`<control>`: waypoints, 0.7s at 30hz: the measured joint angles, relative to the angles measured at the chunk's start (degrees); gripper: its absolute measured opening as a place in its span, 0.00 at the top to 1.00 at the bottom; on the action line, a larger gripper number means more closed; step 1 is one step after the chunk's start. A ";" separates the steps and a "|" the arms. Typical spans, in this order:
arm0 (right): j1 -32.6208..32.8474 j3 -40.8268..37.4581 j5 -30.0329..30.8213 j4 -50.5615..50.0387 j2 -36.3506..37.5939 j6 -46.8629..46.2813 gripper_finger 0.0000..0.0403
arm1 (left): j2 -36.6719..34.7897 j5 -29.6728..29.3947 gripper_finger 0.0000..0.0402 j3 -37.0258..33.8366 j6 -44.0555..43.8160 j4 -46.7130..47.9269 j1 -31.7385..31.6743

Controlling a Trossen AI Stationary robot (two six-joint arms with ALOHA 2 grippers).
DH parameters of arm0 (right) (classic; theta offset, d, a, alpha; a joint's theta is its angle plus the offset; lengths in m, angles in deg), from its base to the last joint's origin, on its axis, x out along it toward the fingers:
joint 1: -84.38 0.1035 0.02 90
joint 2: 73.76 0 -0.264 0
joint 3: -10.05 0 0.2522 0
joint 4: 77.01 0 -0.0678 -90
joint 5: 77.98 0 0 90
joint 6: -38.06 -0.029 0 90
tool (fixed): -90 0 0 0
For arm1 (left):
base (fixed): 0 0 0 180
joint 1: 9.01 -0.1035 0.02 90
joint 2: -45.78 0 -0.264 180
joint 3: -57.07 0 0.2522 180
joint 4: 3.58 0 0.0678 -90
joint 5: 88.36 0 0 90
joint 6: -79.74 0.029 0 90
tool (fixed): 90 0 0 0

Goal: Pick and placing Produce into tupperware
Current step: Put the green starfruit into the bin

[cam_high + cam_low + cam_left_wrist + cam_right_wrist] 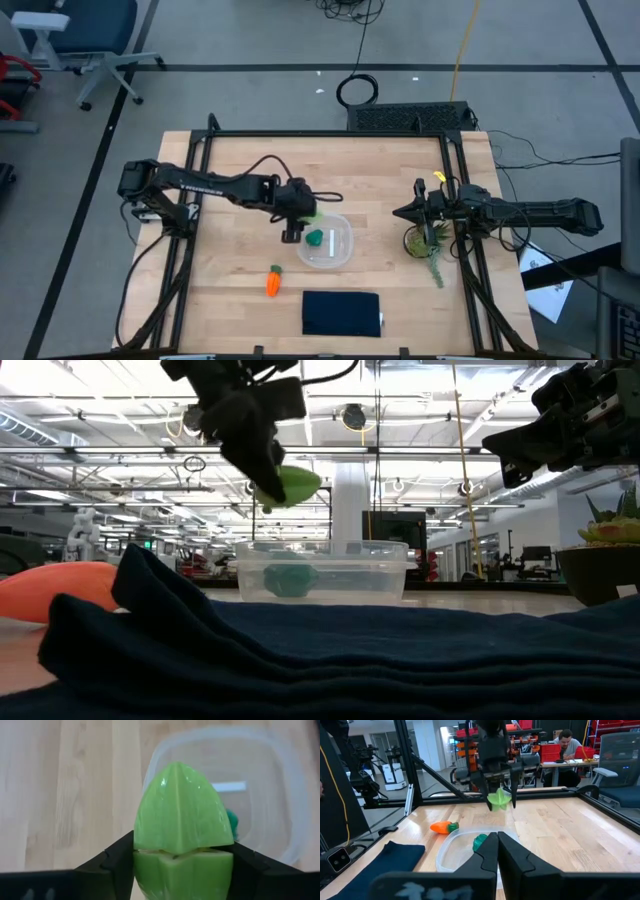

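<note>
My left gripper hangs over the left rim of the clear tupperware, shut on the light yellow-green star fruit. The low view shows that piece well above the tupperware. A dark green round piece lies on the floor of the tupperware. The orange carrot lies on its side on the table, toward the near edge from the container. My right gripper waits shut at the right, above the table beside the potted plant. My left gripper pinches the star fruit between its two fingers, on its two opposite sides at the wider back end. The fingers slant down from the table's left. The piece is lifted clear, its pointed end jutting out past the fingertips toward the tupperware.
A dark navy folded cloth lies near the front edge, below the tupperware in the high view. A spiky green potted plant stands at the right, close to my right gripper. Black frame rails run along both table sides.
</note>
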 joint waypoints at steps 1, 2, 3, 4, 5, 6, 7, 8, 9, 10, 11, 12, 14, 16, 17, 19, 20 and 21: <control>0.00 0.00 0.00 0.00 0.02 -0.01 1.00 | 0.00 0.27 0.44 0.71 0.02 0.17 0.00; 0.00 0.01 0.00 0.01 0.02 -0.02 1.00 | 0.00 0.45 0.44 1.49 0.03 0.23 0.00; 0.00 0.00 0.00 0.01 0.00 -0.02 1.00 | 0.00 0.69 0.44 2.27 0.04 0.13 0.00; 0.00 0.00 0.00 0.01 0.02 -0.02 1.00 | 0.00 0.72 0.44 2.86 0.31 -0.11 0.00; 0.00 0.02 0.00 0.01 0.02 0.00 1.00 | 0.00 0.75 0.44 3.32 0.77 -0.24 0.00; 0.00 0.02 0.00 0.01 0.00 -0.02 1.00 | 0.00 0.76 0.45 3.54 1.28 -0.41 0.00; 0.00 0.01 0.00 0.01 0.01 -0.02 1.00 | 0.00 0.91 0.46 3.62 1.68 -0.86 0.00; 0.00 0.01 0.00 0.01 0.01 -0.01 1.00 | 0.00 1.14 0.46 3.77 2.14 -1.63 0.00; 0.00 0.00 0.00 0.01 0.01 -0.02 1.00 | 0.00 1.18 0.47 3.92 2.61 -2.59 0.00; 0.00 0.02 0.00 0.01 0.02 -0.02 1.00 | 0.00 1.18 0.48 4.03 2.75 -3.62 0.00; 0.00 0.01 0.00 0.01 0.02 -0.01 1.00 | 0.00 1.18 0.48 4.06 3.02 -4.72 0.00; 0.00 0.01 0.00 0.01 0.00 -0.01 1.00 | 0.00 1.20 0.48 4.06 3.04 -5.58 0.00; 0.00 0.02 0.00 0.01 0.01 -0.02 1.00 | 0.42 1.60 0.47 4.06 3.08 -7.19 0.00; 0.00 0.02 0.00 0.03 0.00 -0.02 1.00 | 1.34 3.14 0.45 4.10 3.51 -9.06 0.00; 0.00 0.00 0.00 0.05 0.02 -0.02 1.00 | 1.96 3.75 0.44 4.10 3.75 -9.11 0.00; 0.00 0.00 0.00 0.14 0.02 -0.01 1.00 | 3.85 4.31 0.43 4.41 4.44 -9.81 0.00; 0.00 0.01 0.00 0.10 0.00 0.00 1.00 | 4.99 4.36 0.43 5.08 4.59 -9.58 0.00; 0.00 0.01 0.00 0.12 0.00 -0.01 1.00 | 6.22 4.43 0.43 5.99 4.59 -8.87 0.02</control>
